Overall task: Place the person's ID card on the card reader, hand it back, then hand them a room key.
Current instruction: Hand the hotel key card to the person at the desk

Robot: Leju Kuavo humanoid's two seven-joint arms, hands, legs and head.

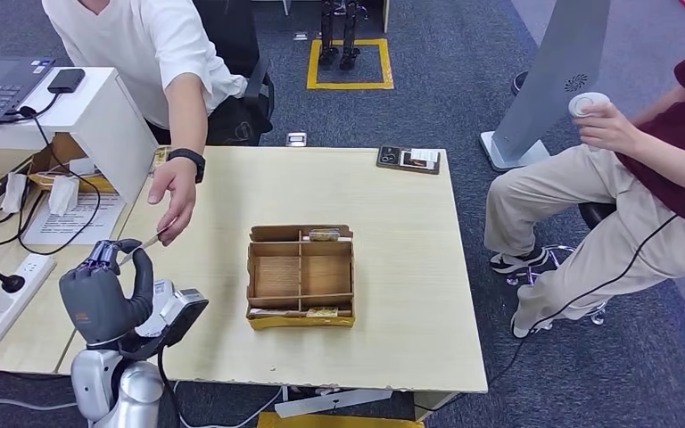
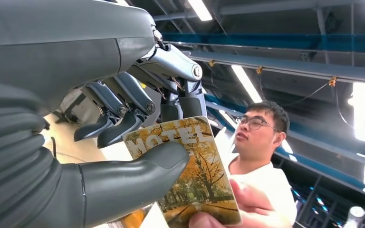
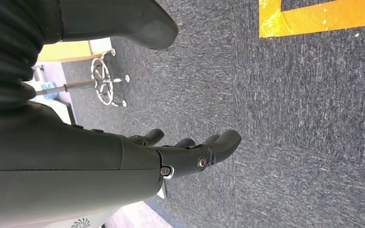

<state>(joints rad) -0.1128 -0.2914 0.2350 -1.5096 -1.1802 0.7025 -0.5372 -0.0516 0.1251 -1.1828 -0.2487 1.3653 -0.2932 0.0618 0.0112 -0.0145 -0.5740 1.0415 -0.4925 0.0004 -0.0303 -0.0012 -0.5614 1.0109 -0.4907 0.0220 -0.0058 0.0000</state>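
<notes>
Table (image 1: 392,205): light wooden top, taken as the landmark; grey carpet is seen around it.
Seated person (image 1: 642,178): placed off the table's right side, in a dark red top and beige trousers; a white cup (image 1: 586,104) is held up in one hand.
Other seated person (image 1: 156,45): placed at the table's far left corner, in a white shirt; one arm is stretched down over the table's left edge.
Tray (image 1: 301,276): a brown cardboard box with compartments, set near the middle of the table; small card stacks are seen at its far and near ends.
Left hand (image 1: 107,290): raised at the table's near left corner; the room key is pinched between the thumb and the darker fingers (image 2: 123,130).
Right hand (image 3: 190,154): hung low over carpet beside a yellow floor line, away from the table; the fingers are loosely apart and nothing is held.
Person's hand (image 1: 174,198): reached down over the table's left edge; the card's far end is touched by its fingertips.
Phone: a dark flat device laid at the table's far edge, right of centre.
Room key (image 2: 190,175): a card printed "MOTEL" over autumn trees, held above the table's left edge between robot and person.
</notes>
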